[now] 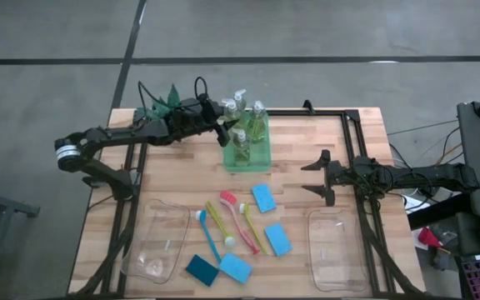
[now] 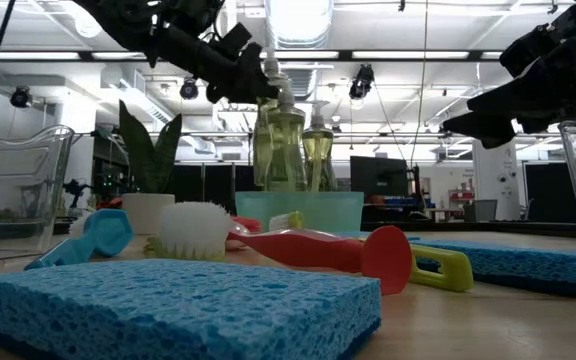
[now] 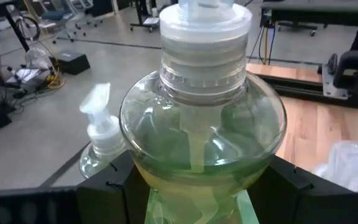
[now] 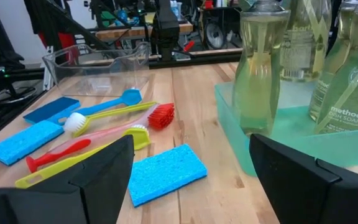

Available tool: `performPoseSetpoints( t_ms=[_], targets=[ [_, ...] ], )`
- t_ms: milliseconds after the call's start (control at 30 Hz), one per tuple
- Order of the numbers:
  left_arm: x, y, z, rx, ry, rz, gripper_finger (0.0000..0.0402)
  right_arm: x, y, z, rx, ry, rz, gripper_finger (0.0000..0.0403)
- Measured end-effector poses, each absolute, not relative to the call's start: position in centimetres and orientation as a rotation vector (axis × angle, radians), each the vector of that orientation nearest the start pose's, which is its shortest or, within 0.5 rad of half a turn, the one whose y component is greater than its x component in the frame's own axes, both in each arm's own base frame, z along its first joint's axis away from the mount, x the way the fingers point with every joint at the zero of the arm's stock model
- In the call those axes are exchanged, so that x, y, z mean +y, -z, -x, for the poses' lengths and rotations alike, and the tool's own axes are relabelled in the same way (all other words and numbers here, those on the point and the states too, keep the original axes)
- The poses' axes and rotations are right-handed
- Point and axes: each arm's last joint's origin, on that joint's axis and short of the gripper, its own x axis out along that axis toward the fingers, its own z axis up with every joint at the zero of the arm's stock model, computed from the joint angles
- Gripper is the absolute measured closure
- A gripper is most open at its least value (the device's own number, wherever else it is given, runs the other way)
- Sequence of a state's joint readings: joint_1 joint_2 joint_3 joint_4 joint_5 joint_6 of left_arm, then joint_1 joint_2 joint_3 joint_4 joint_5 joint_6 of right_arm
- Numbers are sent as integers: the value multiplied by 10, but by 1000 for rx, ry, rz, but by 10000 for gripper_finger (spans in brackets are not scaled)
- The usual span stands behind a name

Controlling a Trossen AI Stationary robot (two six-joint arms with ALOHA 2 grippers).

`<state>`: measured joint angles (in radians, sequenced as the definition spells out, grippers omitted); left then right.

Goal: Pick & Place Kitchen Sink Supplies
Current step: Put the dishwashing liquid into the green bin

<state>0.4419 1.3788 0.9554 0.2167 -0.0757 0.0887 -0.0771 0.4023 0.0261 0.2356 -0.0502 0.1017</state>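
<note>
Overhead, left end effector around soap bottle.

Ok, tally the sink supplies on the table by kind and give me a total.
soap pump bottles: 4
sponges: 4
long-handled brushes: 4
Total: 12

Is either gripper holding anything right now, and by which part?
The left gripper grips a soap bottle by its shoulder, below the pump collar. The right gripper holds nothing.
</note>
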Motion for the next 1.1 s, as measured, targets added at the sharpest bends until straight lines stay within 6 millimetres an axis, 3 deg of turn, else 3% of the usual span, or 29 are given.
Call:
performPoseSetpoints(
  t_ms=[400, 733, 1100],
  targets=[
    [144, -285, -276, 262, -509, -43, 188, -8, -159, -122, 139, 34, -111, 80],
    [158, -283, -267, 240, -316, 10, 188, -8, -159, -122, 139, 33, -110, 94],
    [167, -254, -263, 276, -266, 24, 188, -8, -159, -122, 139, 34, -111, 92]
  ],
)
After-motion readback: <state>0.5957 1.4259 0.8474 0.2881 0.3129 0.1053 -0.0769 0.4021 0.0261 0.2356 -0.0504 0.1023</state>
